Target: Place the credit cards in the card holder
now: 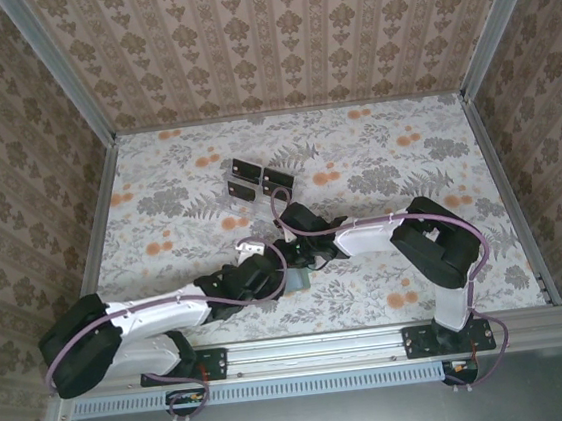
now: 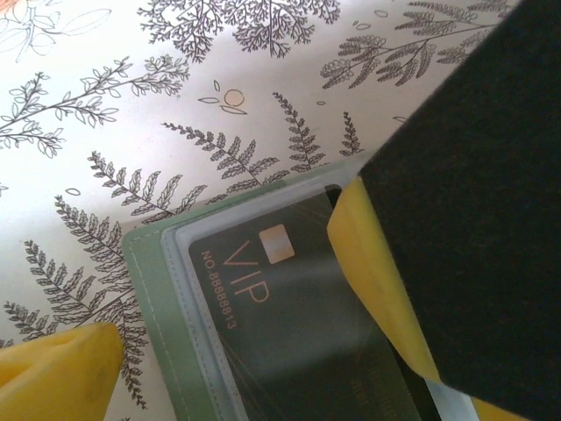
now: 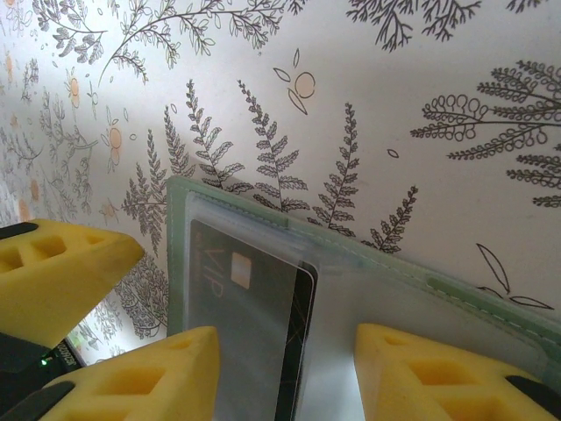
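Note:
The grey-green card holder lies open on the flowered table, its green border framing clear sleeves. A black credit card marked VIP sits in one sleeve, and one long edge of this card sticks out of the pocket. My right gripper hovers right over the holder, with its yellow fingers apart on either side of that edge and gripping nothing. My left gripper is wide open over the same sleeve, one finger on the table beside the holder. More black cards stand in a rack.
A clear plastic rack stands further back on the table. The right gripper's black body with its yellow pad fills the right of the left wrist view. Patterned walls enclose the table on three sides. Both arms meet at the near centre.

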Available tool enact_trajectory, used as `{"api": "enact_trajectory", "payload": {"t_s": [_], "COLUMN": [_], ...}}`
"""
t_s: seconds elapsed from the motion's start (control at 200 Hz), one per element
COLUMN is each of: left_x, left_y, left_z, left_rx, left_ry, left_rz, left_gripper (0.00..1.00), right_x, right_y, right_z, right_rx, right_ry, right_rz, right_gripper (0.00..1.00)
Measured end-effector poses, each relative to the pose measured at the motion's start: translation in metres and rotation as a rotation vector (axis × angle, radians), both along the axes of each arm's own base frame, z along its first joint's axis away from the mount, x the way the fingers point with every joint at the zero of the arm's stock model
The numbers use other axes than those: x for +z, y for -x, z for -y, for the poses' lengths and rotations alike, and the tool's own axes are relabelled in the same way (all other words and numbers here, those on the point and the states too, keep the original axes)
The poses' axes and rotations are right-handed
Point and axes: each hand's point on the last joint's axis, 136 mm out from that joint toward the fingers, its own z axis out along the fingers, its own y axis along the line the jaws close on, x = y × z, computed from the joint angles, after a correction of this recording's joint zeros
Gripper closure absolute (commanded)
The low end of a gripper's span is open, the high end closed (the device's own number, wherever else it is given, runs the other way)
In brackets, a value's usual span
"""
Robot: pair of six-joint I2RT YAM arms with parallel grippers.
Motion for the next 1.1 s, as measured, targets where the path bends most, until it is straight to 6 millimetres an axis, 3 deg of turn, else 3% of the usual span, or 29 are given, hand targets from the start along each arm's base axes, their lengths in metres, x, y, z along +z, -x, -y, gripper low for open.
{"api": "enact_trajectory", "payload": {"t_s": [0.165, 0.34, 0.585, 0.7, 1.1], "left_x": [-0.012, -0.012, -0.01, -0.011, -0.012], "left_y": [0.005, 0.006, 0.004, 0.004, 0.005], "left_z": [0.0, -0.001, -0.004, -0.005, -0.006], "left_rx": [-0.014, -0.008, 0.034, 0.04, 0.044], "left_ry": [-0.048, -0.063, -0.059, -0.057, -0.059], "left_rz": [-0.011, 0.01, 0.022, 0.021, 0.017], "left_gripper": [0.0, 0.0, 0.0, 0.0, 0.0], "right_x": [0.0, 0.005, 0.044, 0.054, 0.022], "right_y": [0.0, -0.003, -0.018, -0.015, 0.005], "right_z": [0.0, 0.002, 0.016, 0.021, 0.035], "right_rx": [-0.001, -0.009, -0.059, -0.063, -0.074], "right_ry": [0.0, -0.008, -0.06, -0.078, -0.038], "right_rz": [-0.001, 0.006, 0.072, 0.09, 0.026], "right_gripper": [0.53, 0.52, 0.49, 0.49, 0.5]}}
